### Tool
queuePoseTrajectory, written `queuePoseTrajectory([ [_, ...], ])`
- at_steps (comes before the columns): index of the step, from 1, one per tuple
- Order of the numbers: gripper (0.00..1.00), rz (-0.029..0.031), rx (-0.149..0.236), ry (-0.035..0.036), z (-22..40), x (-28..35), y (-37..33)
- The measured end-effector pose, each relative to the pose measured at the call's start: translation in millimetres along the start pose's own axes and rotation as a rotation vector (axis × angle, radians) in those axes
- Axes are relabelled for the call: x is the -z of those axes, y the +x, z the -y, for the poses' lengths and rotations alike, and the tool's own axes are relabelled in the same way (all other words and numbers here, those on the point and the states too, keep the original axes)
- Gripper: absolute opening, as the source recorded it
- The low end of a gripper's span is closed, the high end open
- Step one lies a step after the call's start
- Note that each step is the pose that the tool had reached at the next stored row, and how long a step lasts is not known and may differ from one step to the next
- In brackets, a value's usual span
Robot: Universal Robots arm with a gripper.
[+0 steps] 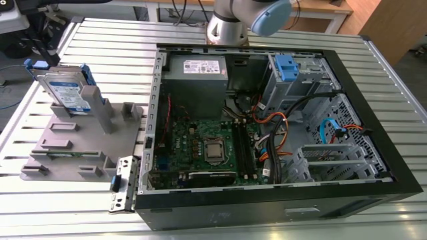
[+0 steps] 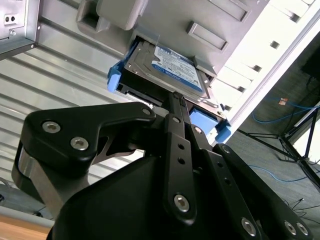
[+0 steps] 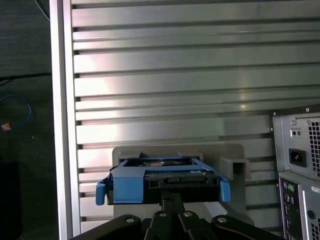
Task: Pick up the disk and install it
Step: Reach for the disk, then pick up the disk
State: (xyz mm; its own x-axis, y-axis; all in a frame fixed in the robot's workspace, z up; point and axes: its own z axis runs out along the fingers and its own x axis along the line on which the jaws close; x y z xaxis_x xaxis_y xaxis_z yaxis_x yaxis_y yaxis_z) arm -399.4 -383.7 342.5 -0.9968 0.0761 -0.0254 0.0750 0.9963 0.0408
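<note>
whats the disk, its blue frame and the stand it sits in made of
Disk: silvery metal body with a dull sheen; the label looks like paper.
Blue frame: likely moulded plastic, matte, even colour.
Stand: flat matte grey, probably plastic.

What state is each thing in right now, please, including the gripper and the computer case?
disk: standing on edge in the grey holder, not installed.
gripper: right at the disk's top edge.
grey holder: holding the disk upright.
computer case: lying on its side, open on top.
</note>
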Motion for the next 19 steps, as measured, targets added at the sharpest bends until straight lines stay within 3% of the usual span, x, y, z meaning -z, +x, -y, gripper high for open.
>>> queuePoseTrajectory([
  [11, 0.11, 0.0002, 0.0, 0.001, -3.3, -5.6, 4.0],
  [19, 0.11, 0.0001, 0.0, 0.0012, -3.1, -5.5, 5.7],
])
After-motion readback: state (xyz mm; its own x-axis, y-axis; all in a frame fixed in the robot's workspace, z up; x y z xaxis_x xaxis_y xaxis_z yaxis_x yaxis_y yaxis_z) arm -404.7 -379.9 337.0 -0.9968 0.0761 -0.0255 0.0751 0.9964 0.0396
